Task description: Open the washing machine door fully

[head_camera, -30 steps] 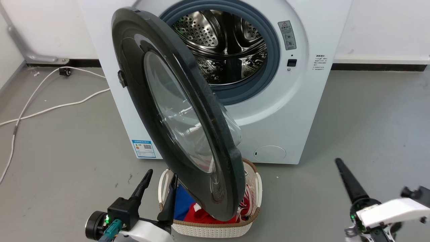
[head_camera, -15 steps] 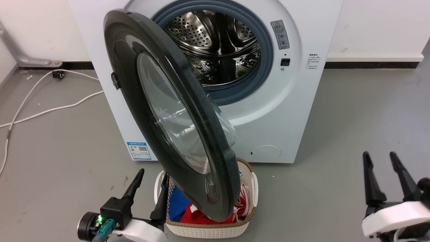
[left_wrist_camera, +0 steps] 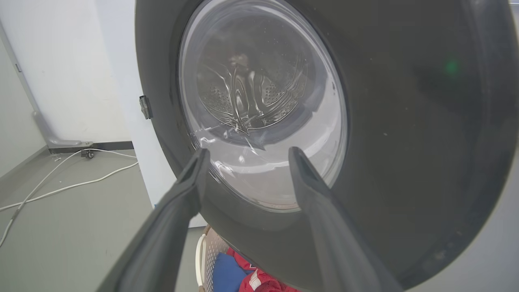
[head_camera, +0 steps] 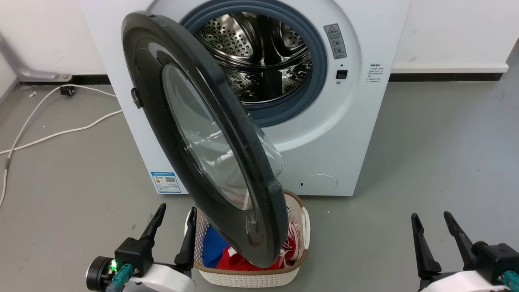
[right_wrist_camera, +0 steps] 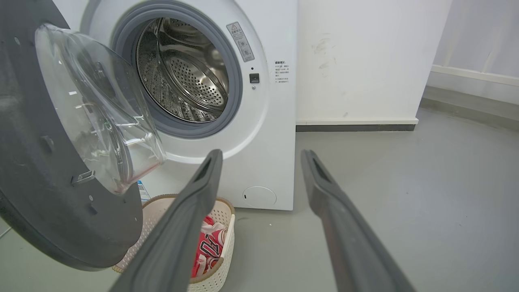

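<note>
Left gripper (head_camera: 177, 210) and right gripper (head_camera: 430, 215) both spread and empty; washing machine door (head_camera: 206, 138) partly open.
The left one's fingers stood just beside the laundry basket (head_camera: 251, 278), contact unclear. The door hung from the washing machine (head_camera: 324, 134) on its left side, hiding much of the basket and part of the drum (head_camera: 267, 52).

The washing machine door (left_wrist_camera: 405, 121) hangs open, its glass centre (left_wrist_camera: 263, 101) facing the left gripper (left_wrist_camera: 247, 152), whose fingers are spread apart and hold nothing (if they touch it, I cannot tell). Below the door's lower edge sits a basket (left_wrist_camera: 211, 249).
</note>
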Controlling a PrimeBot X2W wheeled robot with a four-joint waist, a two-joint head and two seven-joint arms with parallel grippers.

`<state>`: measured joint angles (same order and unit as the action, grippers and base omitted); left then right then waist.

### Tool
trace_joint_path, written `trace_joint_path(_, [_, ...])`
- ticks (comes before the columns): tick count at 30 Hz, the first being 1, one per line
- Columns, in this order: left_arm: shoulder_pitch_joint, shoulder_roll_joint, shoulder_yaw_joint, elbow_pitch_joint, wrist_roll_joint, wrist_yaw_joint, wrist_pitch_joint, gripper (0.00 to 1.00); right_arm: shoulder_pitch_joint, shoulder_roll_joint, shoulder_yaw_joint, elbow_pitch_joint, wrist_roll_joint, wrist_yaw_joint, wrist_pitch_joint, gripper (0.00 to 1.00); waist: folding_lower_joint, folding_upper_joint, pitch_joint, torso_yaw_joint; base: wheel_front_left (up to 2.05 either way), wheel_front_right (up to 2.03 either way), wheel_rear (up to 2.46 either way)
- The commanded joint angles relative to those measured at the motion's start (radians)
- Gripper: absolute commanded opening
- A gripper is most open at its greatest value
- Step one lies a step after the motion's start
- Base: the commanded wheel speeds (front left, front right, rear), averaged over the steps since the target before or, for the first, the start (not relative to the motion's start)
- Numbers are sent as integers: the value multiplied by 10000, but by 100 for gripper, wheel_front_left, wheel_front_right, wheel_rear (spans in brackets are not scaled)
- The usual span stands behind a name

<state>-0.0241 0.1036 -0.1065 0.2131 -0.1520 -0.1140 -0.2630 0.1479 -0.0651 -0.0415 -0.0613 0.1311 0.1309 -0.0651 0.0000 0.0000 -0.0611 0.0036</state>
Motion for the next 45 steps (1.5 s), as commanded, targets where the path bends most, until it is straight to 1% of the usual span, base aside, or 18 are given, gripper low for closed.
trace_joint_path(1, [52,17,27,23,73,55,-24,100,14,44,20,-53,8,-2,35,100,0,0,0,-8,0,0,0])
trace_joint_path(8, [164,-72,-20,157,-4,53,-24,100,-202,104,61,-52,52,-2,79,100,0,0,10,48,0,0,0])
trace_joint_path(9, [156,-81,-22,166,-19,52,-24,98,-220,109,71,-51,49,-2,73,100,0,0,18,65,0,0,0])
trace_joint_path(10, [145,-90,-30,175,-28,50,-24,48,-236,114,82,-43,41,-2,74,100,0,0,23,79,0,0,0])
trace_joint_path(11, [125,-96,-36,186,-45,45,-24,25,-248,119,89,-35,27,-2,72,100,0,0,28,94,0,0,0])
trace_joint_path(12, [99,-101,-38,198,-58,41,-24,0,-248,119,94,-25,26,-2,74,100,0,0,33,107,0,0,0])
trace_joint_path(21, [-346,-94,-3,-74,-88,32,-24,0,-287,148,78,59,-40,-2,58,100,0,0,74,133,0,0,0])
trace_joint_path(27, [-1196,-85,36,-1253,5,102,-24,0,-268,157,61,136,-41,-2,-18,100,0,0,54,155,0,0,0])
trace_joint_path(32, [-2029,-189,-58,-2348,57,248,-24,0,-261,162,44,193,-22,-2,-35,100,0,0,6,114,0,0,0])
trace_joint_path(39, [-3317,-358,-830,-3783,97,235,164,0,-235,163,20,248,73,-2,19,100,0,0,-45,94,0,0,0])
trace_joint_path(45, [-3862,-458,-1787,-4695,-141,207,493,0,-158,163,-82,192,50,-2,62,100,0,0,-56,98,0,0,0])
